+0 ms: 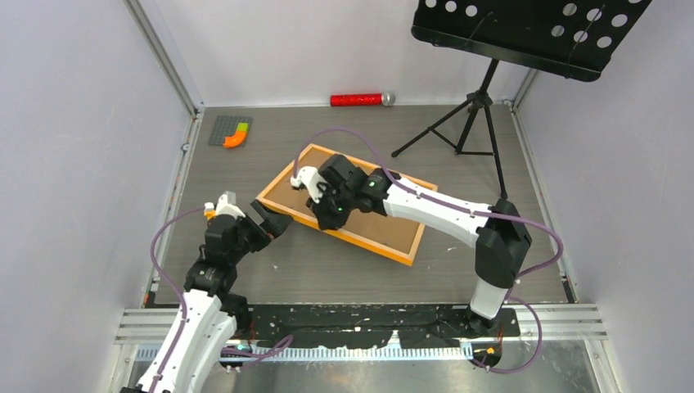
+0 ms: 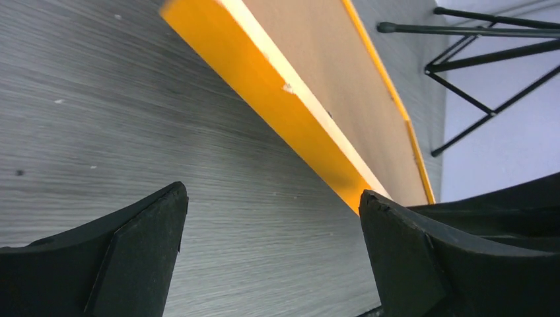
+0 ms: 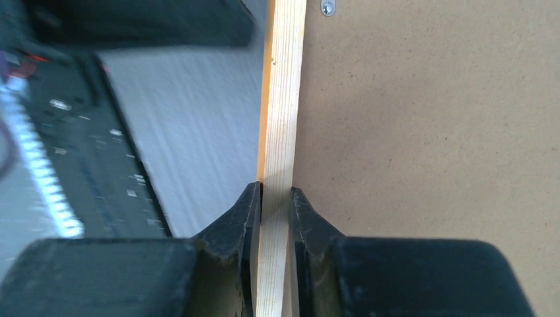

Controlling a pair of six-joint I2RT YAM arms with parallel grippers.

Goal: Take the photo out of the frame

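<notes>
Right gripper (image 3: 275, 195): closed on the frame (image 3: 280, 99). The two black, wedge-shaped fingers (image 3: 241, 211) pinch one rail, one finger on the outer face and one on the inner. Between the fingers the rail shows as a narrow strip of pale, bare wood with fine grain. Its outer side is painted bright orange.

To the inner side of this gripper lies the backing board (image 3: 429, 165), a flat, matte brown fibreboard with a speckled surface. It fills the frame's opening. A small metal tab (image 3: 328, 8) sits on it ahead of the fingers. The photo is hidden in all views.

In the overhead view the frame (image 1: 376, 248) is held back-up above the grey, wood-grain table (image 1: 327, 270). The right gripper (image 1: 327, 214) is at its near long rail.

Left gripper (image 2: 272, 196): jaws wide apart, holding nothing, with streaked table surface between them. The frame's smooth orange side runs diagonally ahead and ends close to the tip of one finger (image 2: 396, 238). Contact cannot be determined. Overhead, this gripper (image 1: 274, 223) stands at the frame's near left corner.

Well beyond both grippers are a black perforated music stand (image 1: 524, 33) on tripod legs, a red glittery cylinder (image 1: 358, 100) and a grey studded plate (image 1: 231, 131).
</notes>
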